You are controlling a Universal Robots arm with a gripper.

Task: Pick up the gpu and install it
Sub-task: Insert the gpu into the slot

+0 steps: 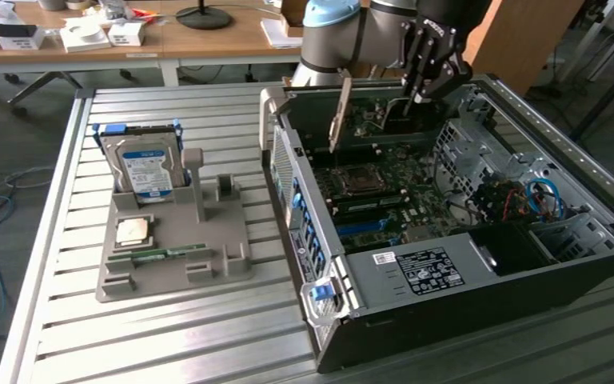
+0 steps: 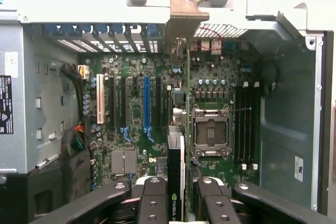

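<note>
In the exterior view's upper middle, the gripper [image 1: 433,76] holds the graphics card [image 1: 363,116] on edge over the open computer case [image 1: 563,264], while the wrist view shows the jaws clamped on its thin board above the motherboard [image 2: 131,129]: likely light, stiff and fragile, best held by its edges.

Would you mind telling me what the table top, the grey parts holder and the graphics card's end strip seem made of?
The table top: probably aluminium, matte silver, judging by the ribbed slats' soft sheen.
The parts holder: likely plastic, dull even grey with moulded slots.
The end strip on the graphics card: seemingly thin sheet metal, pale, slightly shiny; alloy unclear.
</note>
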